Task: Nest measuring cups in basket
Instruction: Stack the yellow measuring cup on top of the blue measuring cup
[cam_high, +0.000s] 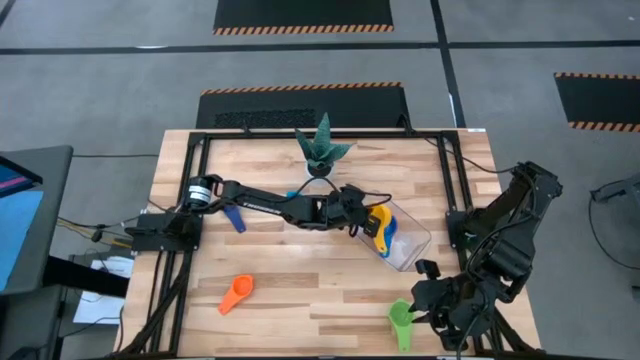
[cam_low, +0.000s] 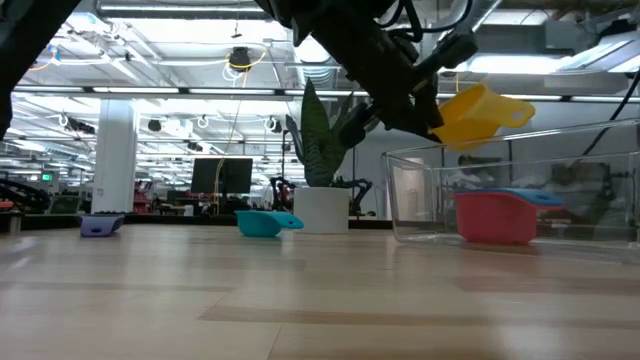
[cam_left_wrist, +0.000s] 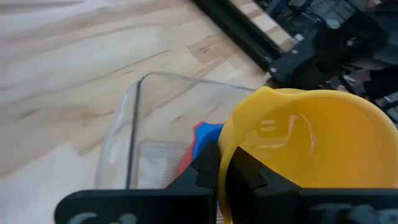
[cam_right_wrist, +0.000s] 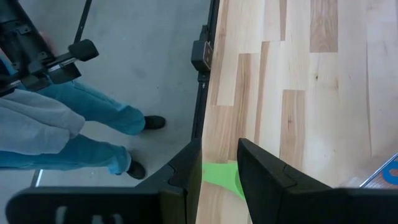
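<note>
My left gripper (cam_high: 362, 222) is shut on a yellow measuring cup (cam_low: 478, 115), held above the far-left end of the clear basket (cam_low: 560, 160). A red cup (cam_low: 494, 218) sits in the basket with a blue one (cam_low: 540, 197) in it. On the table lie an orange cup (cam_high: 237, 293), a dark blue cup (cam_high: 233, 218), a light blue cup (cam_low: 264, 223) and a green cup (cam_high: 400, 320). My right gripper (cam_high: 428, 300) stands open high above the green cup (cam_right_wrist: 221, 175) at the near right. My left gripper pinches the yellow cup's wall at the rim (cam_left_wrist: 225, 163), with one finger (cam_left_wrist: 252, 177) inside the bowl and the other (cam_left_wrist: 204, 169) outside. The fingers come from the table's left, slanting down. The cup is lifted clear, tilted, above the basket's rim (cam_left_wrist: 186, 81).
A white pot with a spiky green plant (cam_high: 322, 150) stands at the far middle of the table, just behind my left arm. Black frame rails (cam_high: 455, 180) run along the table's sides. A person's legs (cam_right_wrist: 74, 134) stand on the floor beside the table's edge near my right arm.
</note>
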